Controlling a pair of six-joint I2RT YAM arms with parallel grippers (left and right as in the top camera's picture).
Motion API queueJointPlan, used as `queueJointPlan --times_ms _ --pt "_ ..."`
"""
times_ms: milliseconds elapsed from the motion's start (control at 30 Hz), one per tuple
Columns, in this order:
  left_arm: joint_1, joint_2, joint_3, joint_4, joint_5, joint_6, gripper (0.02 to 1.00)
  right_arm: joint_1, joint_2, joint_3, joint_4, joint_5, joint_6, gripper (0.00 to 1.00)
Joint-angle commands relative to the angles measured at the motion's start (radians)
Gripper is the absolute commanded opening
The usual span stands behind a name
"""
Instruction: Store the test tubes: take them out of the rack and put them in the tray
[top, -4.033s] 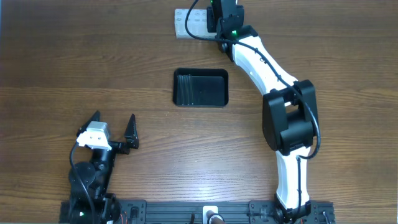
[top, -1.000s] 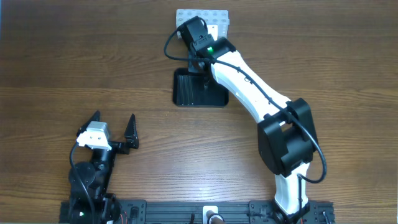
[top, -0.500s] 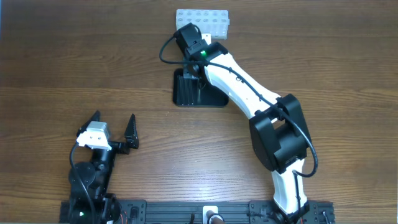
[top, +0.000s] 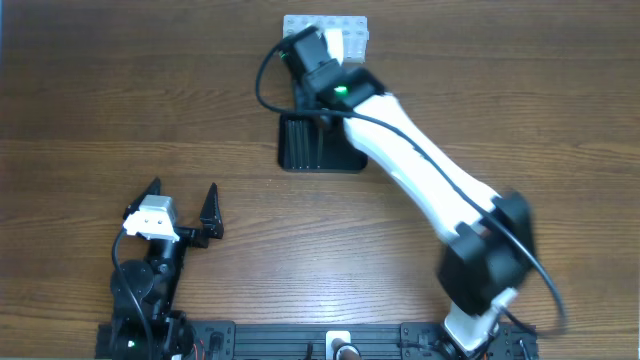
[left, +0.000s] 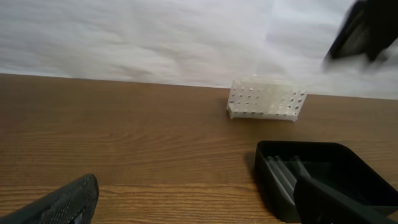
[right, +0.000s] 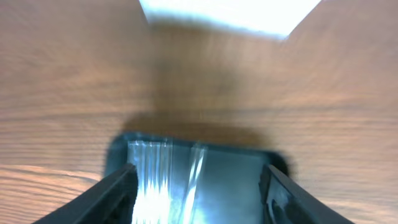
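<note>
Top view: left claw (top: 182, 203) wide open, empty, low on table (top: 80, 100), well apart from tray (top: 296, 152). Right arm (top: 420, 170) stretched over black tray, its wrist just beside white rack (top: 352, 33).

Left wrist view: rack (left: 266, 99) stands behind tray (left: 323, 152). Clear tubes (left: 281, 174) lie in tray.

Right wrist view: right claw (right: 198, 183) spread open, holds nothing, above tray (right: 249, 174). Tubes (right: 155, 177) lie flat inside, at one side.

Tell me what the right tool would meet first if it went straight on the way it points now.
The right tool would probably meet the black tray, near the test tubes lying in it; depth is unclear.
</note>
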Motion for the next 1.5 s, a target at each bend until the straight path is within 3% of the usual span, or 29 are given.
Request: queueJointPlan --times_ms 33,200,300,333,533,667,867,1000,1167,1500 --pt "0.005 -0.005 -0.005 -0.001 0.006 0.014 1.0 -0.12 -0.283 -0.106 0.092 0.108 -0.175 0.691" --pt "0.005 -0.005 -0.005 -0.001 0.006 0.014 1.0 -0.274 -0.492 -0.337 0.263 0.103 -0.276 0.748" --pt "0.005 -0.005 -0.005 -0.001 0.006 0.014 1.0 -0.335 -0.621 -0.481 0.323 0.102 -0.306 0.882" --pt "0.005 -0.005 -0.005 -0.001 0.006 0.014 1.0 -0.352 -0.706 -0.577 0.357 0.102 -0.306 0.987" --pt "0.005 -0.005 -0.005 -0.001 0.006 0.014 1.0 -0.388 -0.975 -0.893 0.528 0.069 -0.305 0.993" --pt "0.005 -0.005 -0.005 -0.001 0.006 0.014 1.0 -0.468 -1.177 -1.135 0.637 -0.057 -0.305 0.993" --pt "0.005 -0.005 -0.005 -0.001 0.006 0.014 1.0 -0.478 -1.356 -1.38 0.743 -0.055 -0.306 0.993" --pt "0.005 -0.005 -0.005 -0.001 0.006 0.014 1.0 -0.477 -1.425 -1.474 0.801 -0.061 -0.318 0.993" --pt "0.005 -0.005 -0.005 -0.001 0.006 0.014 1.0 -0.478 -1.54 -1.57 0.829 -0.129 -0.386 0.993" --pt "0.005 -0.005 -0.005 -0.001 0.006 0.014 0.998 -0.482 -1.758 -1.685 0.775 -0.131 -0.414 0.993"
